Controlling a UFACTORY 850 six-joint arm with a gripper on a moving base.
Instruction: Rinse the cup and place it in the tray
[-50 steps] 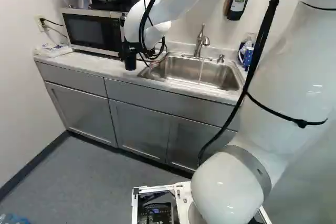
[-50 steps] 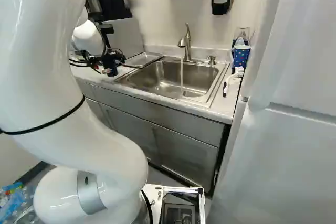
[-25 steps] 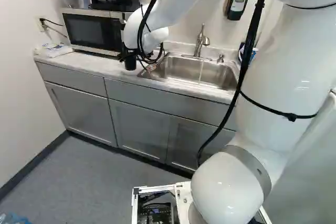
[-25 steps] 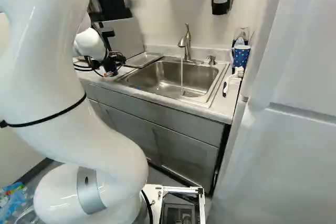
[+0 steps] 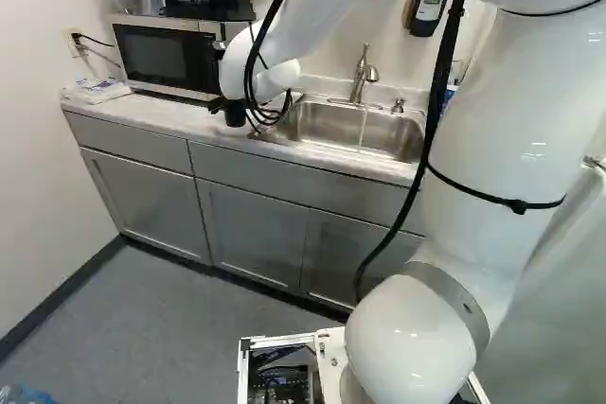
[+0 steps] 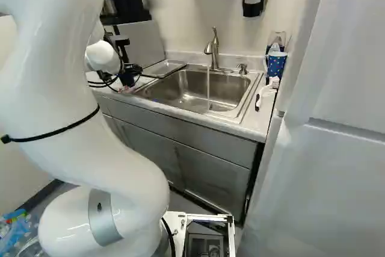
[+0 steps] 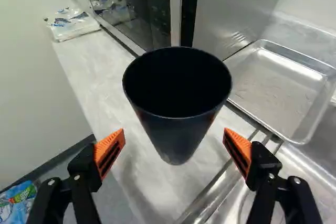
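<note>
Wrist view first: the counter (image 7: 100, 77) runs alongside the sink (image 6: 180, 93), and the microwave (image 5: 166, 56) stands on it, off to one side of the sink. The tray (image 7: 278, 87) lies right at the sink's edge, and in the right base view a thin stream of water (image 6: 208, 88) falls from the tap (image 6: 212, 49) into the basin (handy for our rinse). Our gripper (image 7: 174, 139) is beside the sink too, spread wide and holding nothing, one orange pad (image 7: 111, 149) away from the sink, the other on the sink's side. The cup (image 7: 177, 135) stands upright on the counter beside the sink, mouth up, and what matters is that it lies straight ahead of our gripper, centred, with a gap on either hand. We judge we need to ease forward along that line, then close across its upright axis; drifting sinkward could nudge it over.
</note>
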